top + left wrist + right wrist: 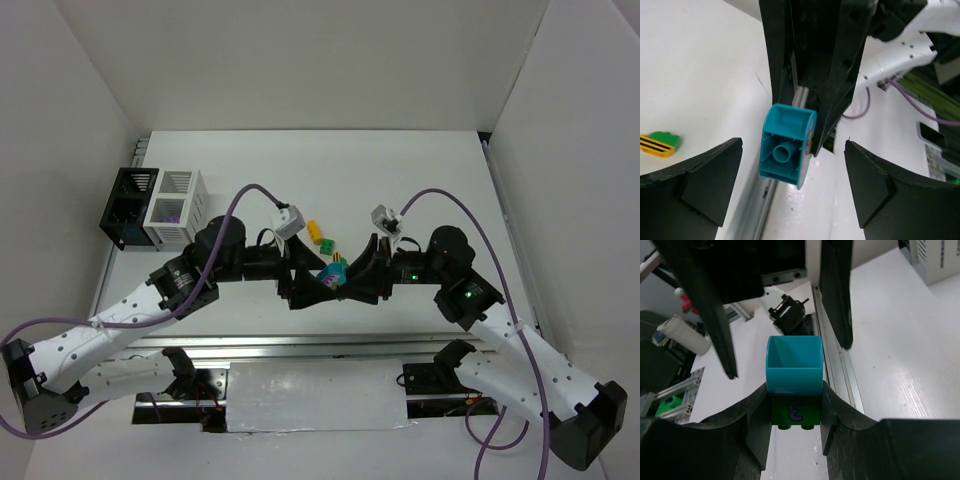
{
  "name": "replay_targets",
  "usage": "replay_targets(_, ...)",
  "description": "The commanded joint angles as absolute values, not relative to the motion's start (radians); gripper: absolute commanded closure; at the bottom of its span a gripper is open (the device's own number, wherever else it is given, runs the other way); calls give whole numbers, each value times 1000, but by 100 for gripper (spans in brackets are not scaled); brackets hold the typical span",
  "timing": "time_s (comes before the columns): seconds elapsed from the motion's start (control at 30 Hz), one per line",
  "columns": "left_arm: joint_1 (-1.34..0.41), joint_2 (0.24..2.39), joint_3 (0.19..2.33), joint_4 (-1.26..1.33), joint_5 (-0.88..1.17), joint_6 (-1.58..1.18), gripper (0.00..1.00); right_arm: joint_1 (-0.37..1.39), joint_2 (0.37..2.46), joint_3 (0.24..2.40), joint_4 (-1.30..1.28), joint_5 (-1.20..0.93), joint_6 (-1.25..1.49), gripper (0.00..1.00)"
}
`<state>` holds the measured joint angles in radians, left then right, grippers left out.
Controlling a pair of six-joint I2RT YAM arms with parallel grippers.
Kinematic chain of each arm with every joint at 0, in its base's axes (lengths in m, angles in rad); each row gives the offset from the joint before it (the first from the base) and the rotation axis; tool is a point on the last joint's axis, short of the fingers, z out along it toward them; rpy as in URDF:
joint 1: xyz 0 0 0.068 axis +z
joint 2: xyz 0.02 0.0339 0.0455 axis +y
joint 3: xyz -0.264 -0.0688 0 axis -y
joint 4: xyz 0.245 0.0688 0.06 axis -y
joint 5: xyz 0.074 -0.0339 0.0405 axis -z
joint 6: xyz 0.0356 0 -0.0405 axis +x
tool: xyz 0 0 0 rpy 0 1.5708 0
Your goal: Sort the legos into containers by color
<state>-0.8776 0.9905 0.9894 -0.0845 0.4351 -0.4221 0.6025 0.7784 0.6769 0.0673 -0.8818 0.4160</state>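
1. Step in hand, as I judge it: splitting a joined pair of bricks held in the air above the bench (420, 170), between the two arms, so that each colour can be binned separately.
2. The right hand (795, 407) is clamped on the green brick (795, 412). The teal brick (792, 365) juts out beyond its fingertips.
3. The left hand (792, 167) is spread wide, its pads either side of the teal brick and not touching it.
4. Next move probably calls for the left hand to close squarely on the teal brick, then pull or twist it free. A skewed grip could pop either brick loose.
5. The teal brick is hollow, with a round tube inside. The green one bears a purple "3".
6. The black bin (125, 205) and white bin (175, 200) stand touching at far left, well apart from the hands. Loose bricks (320, 238) lie just behind the hands.
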Motion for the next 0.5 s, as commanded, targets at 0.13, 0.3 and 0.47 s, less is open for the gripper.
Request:
replay_targets(0.13, -874, 971, 945, -20, 618, -468, 17, 603, 773, 713, 140, -1038, 399, 100)
replay_targets(0.3, -874, 977, 969, -23, 618, -466, 68, 606, 778, 715, 127, -1025, 388, 100)
replay_targets(0.47, -874, 974, 980, -20, 606, -465, 100, 603, 767, 707, 135, -1043, 391, 48)
